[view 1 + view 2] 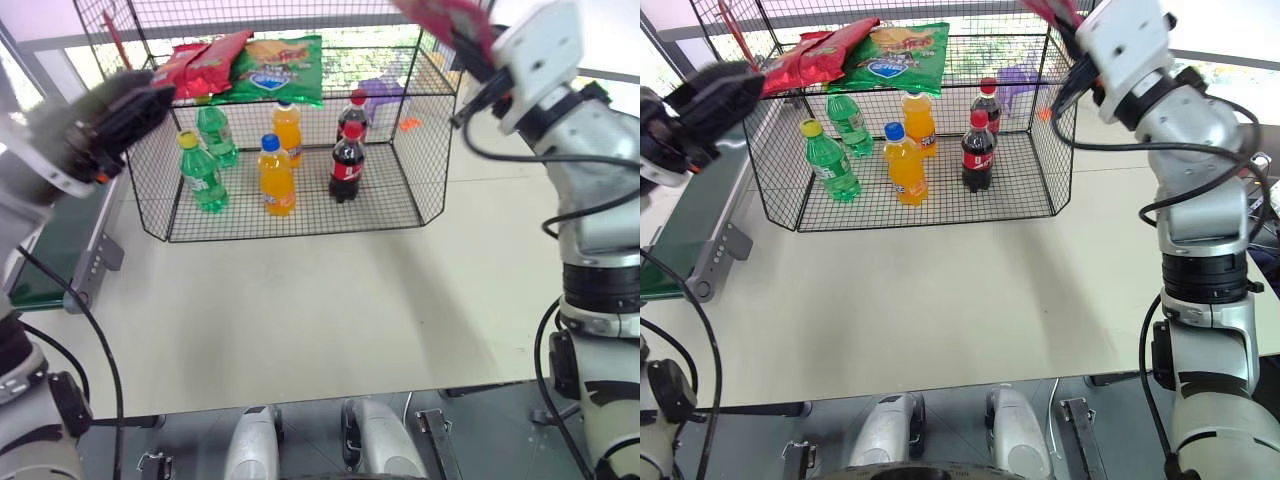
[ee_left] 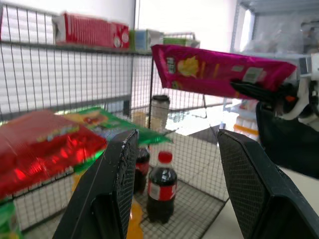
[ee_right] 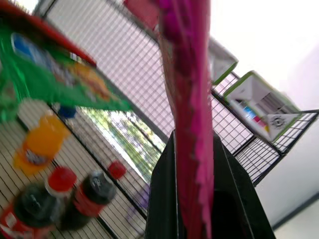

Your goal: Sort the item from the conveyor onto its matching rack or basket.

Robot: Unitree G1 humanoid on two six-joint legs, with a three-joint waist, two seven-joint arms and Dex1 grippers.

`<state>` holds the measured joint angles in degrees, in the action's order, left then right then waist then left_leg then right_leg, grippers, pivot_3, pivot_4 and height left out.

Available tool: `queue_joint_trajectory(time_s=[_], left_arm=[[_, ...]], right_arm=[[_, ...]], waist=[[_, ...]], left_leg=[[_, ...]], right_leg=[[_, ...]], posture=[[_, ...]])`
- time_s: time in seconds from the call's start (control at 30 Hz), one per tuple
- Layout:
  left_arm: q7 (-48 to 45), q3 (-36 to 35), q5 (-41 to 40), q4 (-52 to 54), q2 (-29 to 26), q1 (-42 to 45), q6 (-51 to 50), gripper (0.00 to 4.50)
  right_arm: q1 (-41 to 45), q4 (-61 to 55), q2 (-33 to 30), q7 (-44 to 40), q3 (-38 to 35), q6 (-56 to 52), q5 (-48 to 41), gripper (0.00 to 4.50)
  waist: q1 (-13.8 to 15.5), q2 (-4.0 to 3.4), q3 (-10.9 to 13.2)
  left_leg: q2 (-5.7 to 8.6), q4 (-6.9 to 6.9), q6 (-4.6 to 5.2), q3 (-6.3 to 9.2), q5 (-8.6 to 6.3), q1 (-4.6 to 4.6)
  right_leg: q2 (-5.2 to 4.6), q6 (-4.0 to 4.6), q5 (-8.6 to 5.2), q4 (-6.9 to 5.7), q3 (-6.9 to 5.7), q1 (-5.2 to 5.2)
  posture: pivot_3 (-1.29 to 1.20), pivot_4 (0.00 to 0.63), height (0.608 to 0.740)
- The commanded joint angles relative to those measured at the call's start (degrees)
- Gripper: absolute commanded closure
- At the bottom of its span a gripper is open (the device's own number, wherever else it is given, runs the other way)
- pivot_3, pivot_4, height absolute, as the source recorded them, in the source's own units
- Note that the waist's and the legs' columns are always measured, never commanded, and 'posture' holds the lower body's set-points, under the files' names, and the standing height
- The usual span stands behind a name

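The item, a flat magenta-pink crisp bag (image 2: 214,72), hangs in the air beside the upper right corner of the black wire rack (image 1: 440,150). My right gripper (image 3: 192,164) is shut on one end of it, and the bag (image 3: 187,99) stands edge-on between the two fingers. In the head view that gripper (image 1: 478,42) is high at the right, level with the rack's upper shelf (image 1: 400,75). My left gripper (image 1: 140,100) hovers at the rack's left end, open and empty; its fingers (image 2: 119,189) stand partly apart. The dark-green conveyor (image 1: 60,250) runs along the left.
Red crisp bags (image 1: 200,60) and a green bag (image 1: 280,70) lie on the shelf's left half; a purple item (image 1: 380,95) sits behind the rack. Green (image 1: 203,175), orange (image 1: 276,178) and cola bottles (image 1: 346,165) stand on the rack floor. The pale table (image 1: 300,310) stretches in front.
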<state>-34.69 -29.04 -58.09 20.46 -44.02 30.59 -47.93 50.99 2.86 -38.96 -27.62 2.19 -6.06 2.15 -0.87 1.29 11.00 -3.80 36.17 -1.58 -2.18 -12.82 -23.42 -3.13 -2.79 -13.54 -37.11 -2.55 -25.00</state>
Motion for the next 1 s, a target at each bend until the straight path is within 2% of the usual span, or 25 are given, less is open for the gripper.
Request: queue_joint_trajectory(time_s=[0.03,0.17,0.37,0.67,0.73,0.8,1.0], left_arm=[[5.7,2.4,4.2,8.8,0.3,-3.3,2.1,1.91],[10.8,2.5,3.0,14.1,3.0,-7.2,2.3,1.91],[13.0,4.0,3.8,16.7,4.7,-11.5,3.4,1.91],[14.5,5.1,5.2,16.6,6.1,-13.6,6.2,1.91],[14.5,5.3,5.6,16.4,6.2,-14.0,6.8,1.85],[14.4,5.3,5.9,16.0,6.1,-14.1,7.1,1.85],[14.0,5.6,6.8,14.7,6.1,-14.2,8.0,1.85]], right_arm=[[4.2,6.3,0.4,2.9,3.0,6.0,7.0,4.50],[8.5,15.2,2.8,6.7,5.5,9.1,12.0,4.50],[17.1,29.8,6.7,12.8,9.9,11.6,19.6,4.50],[24.1,43.8,13.7,15.8,12.7,10.1,22.7,4.50],[24.4,45.3,15.1,15.8,11.4,9.6,21.3,3.94],[24.7,46.3,15.7,15.5,10.3,9.2,20.1,3.18],[25.7,47.7,16.1,12.7,8.1,8.0,17.1,0.17]], waist=[[0.0,0.00,0.0],[0.1,0.00,0.0],[-0.1,0.00,0.0],[0.0,0.01,0.0],[0.0,0.01,0.0],[0.0,0.01,0.0],[0.0,0.02,0.0]], left_leg=[[0.00,0.00,0.00,-0.01,0.00,0.00],[0.00,0.00,0.00,-0.03,0.00,0.00],[0.00,-0.01,0.00,-0.09,0.00,0.02],[0.00,-0.01,0.00,-0.12,0.00,-0.02],[0.00,-0.01,0.00,-0.11,0.00,-0.01],[-0.01,-0.01,0.00,-0.11,0.00,-0.01],[-0.01,0.00,0.00,-0.11,0.00,0.01]], right_leg=[[0.00,0.00,0.00,0.00,0.02,0.00],[0.00,0.00,0.01,-0.01,0.06,-0.02],[0.01,0.01,0.01,-0.02,0.14,-0.05],[0.02,0.02,0.01,0.00,0.16,-0.07],[0.02,0.01,0.01,-0.01,0.16,-0.08],[0.02,0.01,0.01,-0.02,0.16,-0.08],[0.02,0.02,0.01,-0.02,0.16,-0.06]], posture=[[0.00,0.150,0.740],[0.00,0.150,0.740],[0.00,0.150,0.740],[0.00,0.150,0.740],[0.00,0.150,0.740],[0.00,0.150,0.740],[0.00,0.150,0.740]])
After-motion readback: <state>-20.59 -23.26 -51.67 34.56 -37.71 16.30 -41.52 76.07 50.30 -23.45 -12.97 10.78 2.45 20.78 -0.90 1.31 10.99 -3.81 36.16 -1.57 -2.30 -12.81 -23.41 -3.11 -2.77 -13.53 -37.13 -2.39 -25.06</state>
